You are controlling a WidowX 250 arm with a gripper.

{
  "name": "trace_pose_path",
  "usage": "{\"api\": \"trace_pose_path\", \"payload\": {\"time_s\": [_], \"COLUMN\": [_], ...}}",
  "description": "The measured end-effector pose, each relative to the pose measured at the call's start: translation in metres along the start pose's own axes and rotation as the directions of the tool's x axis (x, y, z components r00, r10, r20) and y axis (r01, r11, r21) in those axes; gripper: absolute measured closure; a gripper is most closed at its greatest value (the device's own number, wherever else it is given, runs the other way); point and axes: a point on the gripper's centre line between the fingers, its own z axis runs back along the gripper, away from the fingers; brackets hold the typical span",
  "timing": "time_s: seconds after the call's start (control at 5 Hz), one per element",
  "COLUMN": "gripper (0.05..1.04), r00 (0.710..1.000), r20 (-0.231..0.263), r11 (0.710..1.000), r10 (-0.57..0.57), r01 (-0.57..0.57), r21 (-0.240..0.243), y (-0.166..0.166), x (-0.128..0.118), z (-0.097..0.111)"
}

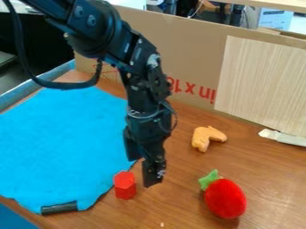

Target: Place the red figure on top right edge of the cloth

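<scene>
The black gripper (142, 171) hangs just above the table near the middle of the view, its two fingers apart with nothing visible between them. Slightly below and left of the fingertips, the red figure (125, 185), a small block with an angular top, stands upright at the lower right edge of the blue cloth (57, 138). Whether its base touches the cloth I cannot tell. The cloth lies spread over the left side, and the arm passes in front of part of its right side, hiding some of that edge.
A black cylinder (59, 208) lies at the cloth's bottom edge. On the wooden table (179, 203) to the right are a red plush strawberry (225, 199) and an orange curved piece (207, 137). A cardboard wall (194, 53) stands behind, with a white object (283, 137) near its base.
</scene>
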Motion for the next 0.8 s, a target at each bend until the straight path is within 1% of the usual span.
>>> {"api": "trace_pose_path", "payload": {"time_s": [0.2,0.4,0.6,0.8], "gripper": [0.084,0.083,0.084,0.133], "r00": [1.000,0.999,0.999,0.999], "r20": [-0.019,-0.035,-0.046,-0.048], "r11": [1.000,1.000,1.000,1.000], "r10": [0.011,-0.005,-0.017,-0.025], "r01": [-0.011,0.004,0.016,0.024], "r21": [-0.005,-0.016,-0.020,-0.019], "y": [0.010,0.008,0.002,-0.002], "x": [-0.015,-0.023,-0.026,-0.023], "z": [-0.004,-0.009,-0.012,-0.014]}}
